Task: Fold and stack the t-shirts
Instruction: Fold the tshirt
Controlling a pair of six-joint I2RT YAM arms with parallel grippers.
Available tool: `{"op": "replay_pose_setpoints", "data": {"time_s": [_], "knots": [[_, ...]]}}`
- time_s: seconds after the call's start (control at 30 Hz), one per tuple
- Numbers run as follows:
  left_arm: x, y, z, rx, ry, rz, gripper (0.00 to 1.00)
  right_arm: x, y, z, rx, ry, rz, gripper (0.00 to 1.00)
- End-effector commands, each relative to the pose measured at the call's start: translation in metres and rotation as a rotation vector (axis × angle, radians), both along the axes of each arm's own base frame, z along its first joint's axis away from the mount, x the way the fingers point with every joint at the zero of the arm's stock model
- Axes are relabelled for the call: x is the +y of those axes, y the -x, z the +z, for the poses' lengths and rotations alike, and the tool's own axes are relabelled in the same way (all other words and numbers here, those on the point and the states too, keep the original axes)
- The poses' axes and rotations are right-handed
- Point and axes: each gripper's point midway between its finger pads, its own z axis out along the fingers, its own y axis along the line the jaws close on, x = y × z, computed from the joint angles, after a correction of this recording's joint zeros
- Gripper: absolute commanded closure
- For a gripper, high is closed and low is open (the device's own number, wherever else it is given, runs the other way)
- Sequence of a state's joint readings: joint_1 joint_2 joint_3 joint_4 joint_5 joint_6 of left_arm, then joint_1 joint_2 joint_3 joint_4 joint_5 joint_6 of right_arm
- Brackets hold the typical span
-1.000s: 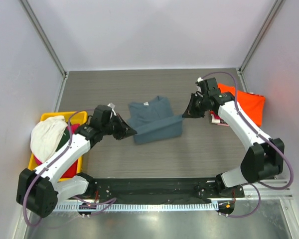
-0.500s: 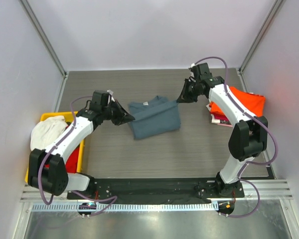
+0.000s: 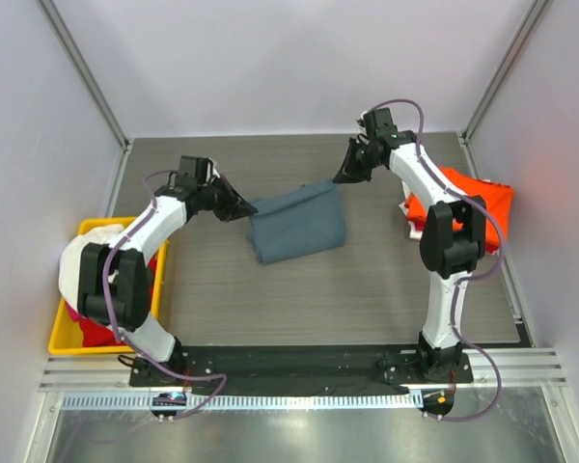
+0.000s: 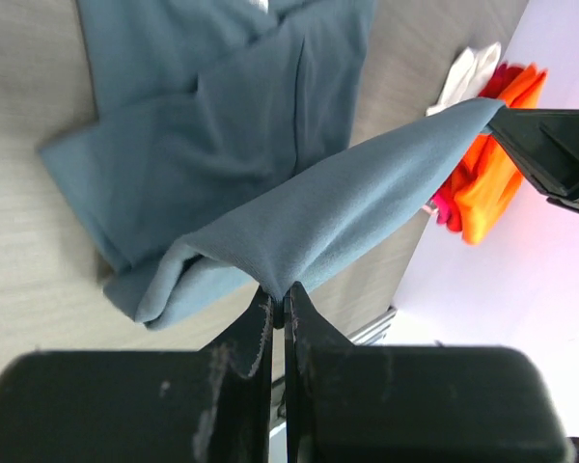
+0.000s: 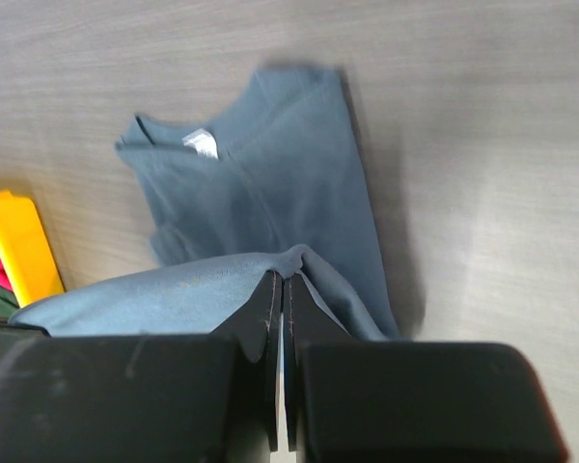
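The slate blue-grey t-shirt (image 3: pixel 297 222) lies mid-table, its near edge lifted and carried over toward the back. My left gripper (image 3: pixel 247 209) is shut on the shirt's left corner (image 4: pixel 270 280). My right gripper (image 3: pixel 340 178) is shut on the right corner (image 5: pixel 289 265). The held edge hangs stretched between both grippers above the rest of the shirt (image 4: pixel 203 125), whose collar and white tag (image 5: pixel 201 145) lie flat beneath. The orange t-shirt (image 3: pixel 463 207) lies folded at the right, also in the left wrist view (image 4: pixel 492 174). White (image 3: pixel 92 260) and red tees sit in the bin.
A yellow plastic bin (image 3: pixel 66 340) holding several tees stands at the left table edge; its corner shows in the right wrist view (image 5: pixel 19 246). White and pink cloth (image 3: pixel 417 230) sits beside the orange shirt. Enclosure walls stand close on all sides.
Both grippers have moved toward the back of the table, carrying the blue-grey shirt's near edge up and over its upper part. The collar seen from above earlier is now covered.
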State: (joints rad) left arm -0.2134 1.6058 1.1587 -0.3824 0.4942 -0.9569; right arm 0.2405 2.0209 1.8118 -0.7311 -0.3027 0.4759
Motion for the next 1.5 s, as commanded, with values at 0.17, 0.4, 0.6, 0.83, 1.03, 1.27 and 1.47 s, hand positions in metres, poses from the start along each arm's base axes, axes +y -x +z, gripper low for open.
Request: {"op": "replay_pose_setpoints", "data": {"time_s": [0.17, 0.4, 0.6, 0.83, 1.03, 1.27, 1.47], "knots": [[0.004, -0.066, -0.002, -0.064, -0.002, -0.008, 1.00, 0.008, -0.077, -0.011, -0.055, -0.094, -0.027, 0.95], [0.028, -0.139, -0.042, -0.094, -0.095, 0.079, 0.30, 0.016, -0.137, -0.018, -0.221, -0.161, -0.061, 0.01], [0.039, -0.140, -0.033, -0.162, -0.156, 0.081, 0.24, 0.004, -0.113, -0.019, -0.284, -0.173, -0.033, 0.04], [0.039, -0.097, -0.042, -0.173, -0.173, 0.031, 0.27, 0.012, -0.056, -0.049, -0.201, -0.230, 0.043, 0.21], [0.039, -0.060, -0.051, -0.156, -0.200, 0.020, 0.27, 0.014, -0.011, -0.071, -0.134, -0.216, 0.062, 0.33], [0.023, -0.023, -0.062, -0.150, -0.224, -0.044, 0.30, 0.009, 0.039, -0.084, -0.099, -0.222, 0.058, 0.49], [0.011, -0.001, -0.069, -0.152, -0.224, -0.099, 0.33, 0.007, 0.073, -0.081, -0.109, -0.236, 0.061, 0.72]]}}
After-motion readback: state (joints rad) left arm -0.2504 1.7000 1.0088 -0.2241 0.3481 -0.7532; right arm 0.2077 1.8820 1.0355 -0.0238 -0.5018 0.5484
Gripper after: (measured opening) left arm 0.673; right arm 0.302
